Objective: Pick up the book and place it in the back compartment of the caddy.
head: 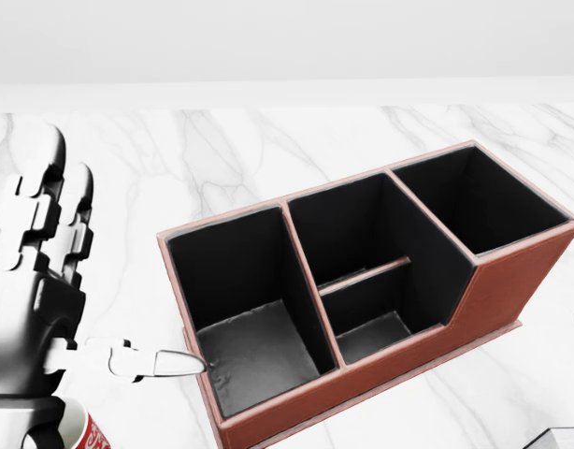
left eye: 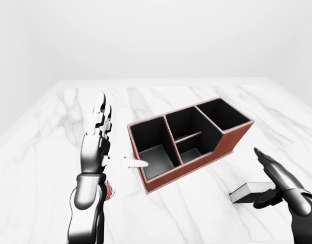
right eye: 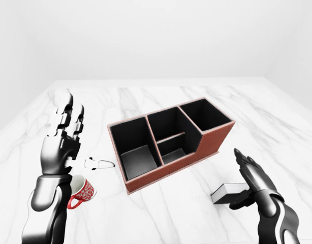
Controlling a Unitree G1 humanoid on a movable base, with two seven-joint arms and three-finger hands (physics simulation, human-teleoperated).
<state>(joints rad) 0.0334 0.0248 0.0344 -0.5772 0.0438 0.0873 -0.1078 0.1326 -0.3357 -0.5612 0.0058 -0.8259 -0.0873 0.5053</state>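
1. Book, a thin dark slab with white page edges point(right eye: 228, 192), lay flat on the white marble table point(left eye: 54, 132), not yet lifted.
2. Right hand point(right eye: 251, 179) hovered beside it, fingers spread.
3. Left hand point(left eye: 96, 140) stood open too.
4. Every compartment of the brown leather caddy point(left eye: 189, 141) sat empty.

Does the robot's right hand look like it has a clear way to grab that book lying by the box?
Probably yes. The right hand is open right beside the book, which lies flat on the marble table, apart from the caddy. Nothing lies between them.
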